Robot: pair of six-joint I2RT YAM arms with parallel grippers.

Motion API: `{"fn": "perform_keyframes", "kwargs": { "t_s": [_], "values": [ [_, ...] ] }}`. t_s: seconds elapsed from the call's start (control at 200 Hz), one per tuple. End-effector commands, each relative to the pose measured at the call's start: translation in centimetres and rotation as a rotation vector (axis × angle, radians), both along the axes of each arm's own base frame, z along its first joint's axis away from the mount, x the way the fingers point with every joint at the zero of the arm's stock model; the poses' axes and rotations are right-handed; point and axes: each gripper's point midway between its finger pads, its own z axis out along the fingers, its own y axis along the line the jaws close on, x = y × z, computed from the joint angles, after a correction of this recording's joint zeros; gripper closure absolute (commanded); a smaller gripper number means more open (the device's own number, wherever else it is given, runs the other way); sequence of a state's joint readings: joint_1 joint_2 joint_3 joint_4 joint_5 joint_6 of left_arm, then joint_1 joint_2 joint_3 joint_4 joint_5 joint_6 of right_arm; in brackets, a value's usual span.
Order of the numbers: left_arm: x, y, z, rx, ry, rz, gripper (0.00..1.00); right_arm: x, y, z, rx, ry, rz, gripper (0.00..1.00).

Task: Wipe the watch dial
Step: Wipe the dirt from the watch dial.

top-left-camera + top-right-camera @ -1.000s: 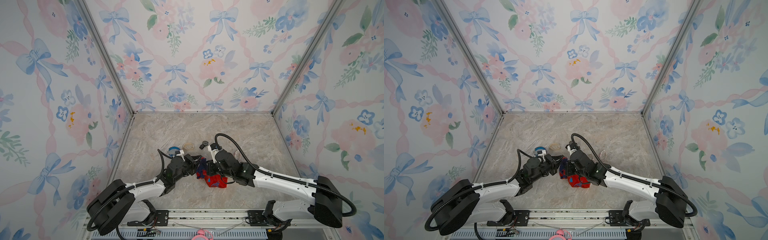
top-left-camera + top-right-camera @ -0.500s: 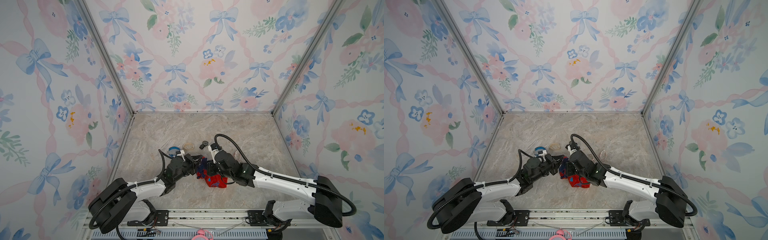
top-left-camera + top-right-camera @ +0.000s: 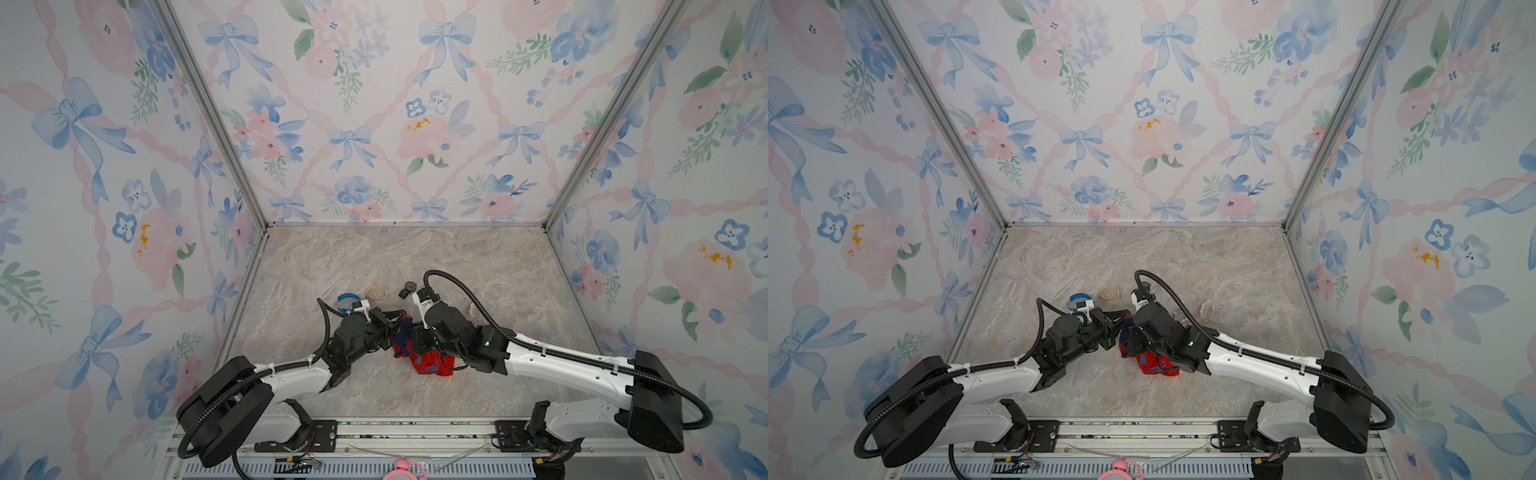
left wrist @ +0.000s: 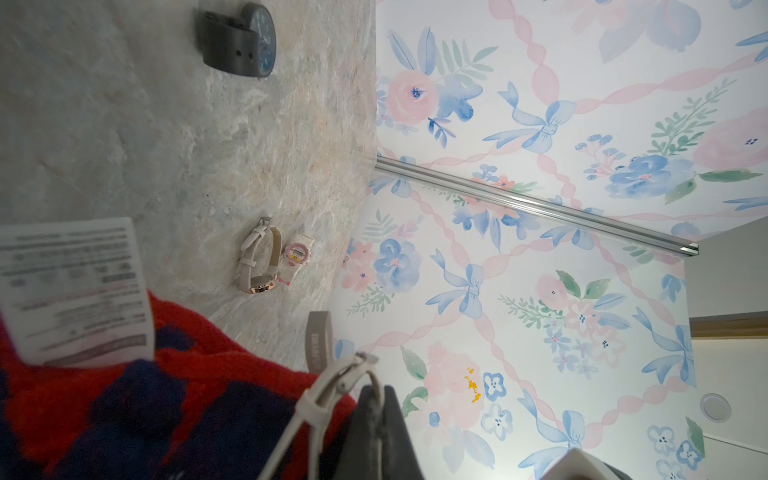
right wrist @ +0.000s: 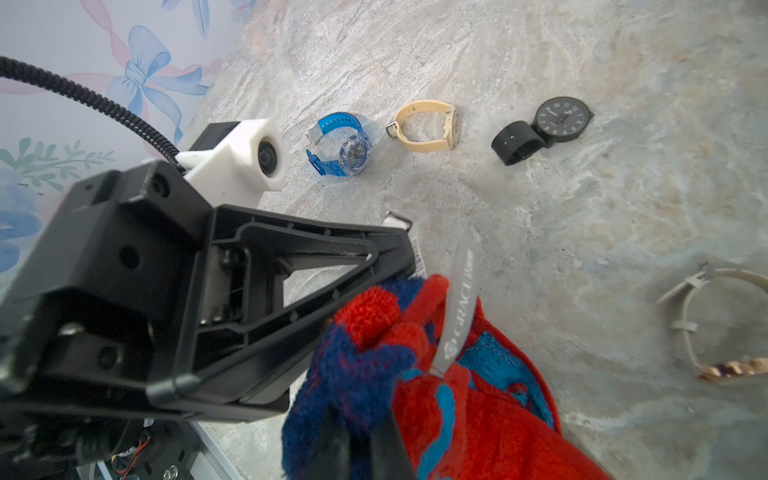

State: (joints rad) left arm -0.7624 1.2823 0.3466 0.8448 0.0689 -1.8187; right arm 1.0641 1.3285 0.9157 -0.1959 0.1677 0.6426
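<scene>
My left gripper (image 4: 380,401) is shut on the pale strap (image 4: 328,390) of a watch, just below its buckle. The watch dial is hidden. In both top views the left gripper (image 3: 395,316) (image 3: 1119,316) points right and meets the red and blue cloth (image 3: 430,365) (image 3: 1156,365) near the table's front middle. My right gripper (image 5: 365,436) is shut on a bunched blue fold of the cloth (image 5: 490,419), which is pressed against the left gripper's fingers (image 5: 291,282). The strap's buckle (image 5: 397,218) peeks past those fingers.
Behind the grippers lie a blue watch (image 3: 345,300) (image 5: 345,145), a tan watch (image 3: 376,292) (image 5: 432,124) and a black watch (image 3: 409,287) (image 5: 544,124). To the right lies a white-strapped watch (image 3: 1206,307) (image 5: 706,324), with a small pink watch (image 4: 296,253) beyond. Walls enclose three sides.
</scene>
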Motion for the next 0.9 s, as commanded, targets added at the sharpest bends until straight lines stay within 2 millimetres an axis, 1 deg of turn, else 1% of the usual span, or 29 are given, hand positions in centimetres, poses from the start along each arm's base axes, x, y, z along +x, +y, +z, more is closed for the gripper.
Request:
{"fn": "perform_keyframes", "kwargs": {
  "t_s": [0.0,0.065,0.185,0.215,0.26,0.365,0.425,0.49,0.56,0.595,0.655,0.715,0.77,0.815,0.895],
  "values": [
    [-0.2,-0.5,1.0,-0.029,-0.022,-0.031,1.0,1.0,-0.3,0.7,-0.012,-0.024,-0.028,1.0],
    [-0.2,-0.5,0.9,-0.027,-0.022,-0.032,1.0,1.3,-0.6,0.7,-0.016,-0.021,-0.037,1.0],
    [-0.2,-0.4,0.8,-0.025,-0.02,-0.031,1.0,0.5,0.8,1.8,-0.009,-0.037,0.015,1.0],
    [-0.2,-0.4,0.8,-0.025,-0.019,-0.031,1.0,0.3,1.0,1.8,-0.018,-0.041,0.026,1.0],
    [-0.2,-0.4,0.8,-0.025,-0.019,-0.032,1.0,0.5,1.0,1.6,-0.028,-0.04,0.023,1.0],
    [-0.3,-0.5,1.0,-0.028,-0.025,-0.035,1.0,1.4,-0.1,0.4,-0.046,-0.027,-0.019,1.0],
    [-0.2,-0.4,1.0,-0.027,-0.026,-0.034,1.0,1.4,-0.4,-0.1,-0.064,-0.024,-0.023,1.0],
    [-0.2,-0.3,0.8,-0.024,-0.022,-0.032,1.0,0.9,0.2,0.2,-0.061,-0.019,-0.001,1.0],
    [-0.3,-0.3,0.7,-0.022,-0.022,-0.033,1.0,0.3,1.1,0.8,-0.054,-0.035,0.024,1.0],
    [-0.3,-0.3,0.7,-0.023,-0.021,-0.034,1.0,0.3,1.2,0.9,-0.057,-0.038,0.026,1.0],
    [-0.3,-0.3,0.7,-0.022,-0.022,-0.034,1.0,0.6,0.9,0.6,-0.068,-0.038,0.013,1.0],
    [-0.3,-0.3,0.7,-0.022,-0.022,-0.034,1.0,1.2,0.0,-0.1,-0.073,-0.015,-0.015,1.0],
    [-0.3,-0.3,0.6,-0.022,-0.021,-0.035,1.0,1.4,-0.5,-0.4,-0.068,-0.005,-0.03,1.0],
    [-0.3,-0.2,0.7,-0.023,-0.023,-0.032,1.0,1.2,-0.6,-0.2,-0.062,-0.006,-0.026,1.0],
    [-0.3,-0.1,0.5,-0.019,-0.021,-0.03,1.0,0.6,0.1,1.2,-0.049,-0.029,-0.004,1.0]
  ]
}}
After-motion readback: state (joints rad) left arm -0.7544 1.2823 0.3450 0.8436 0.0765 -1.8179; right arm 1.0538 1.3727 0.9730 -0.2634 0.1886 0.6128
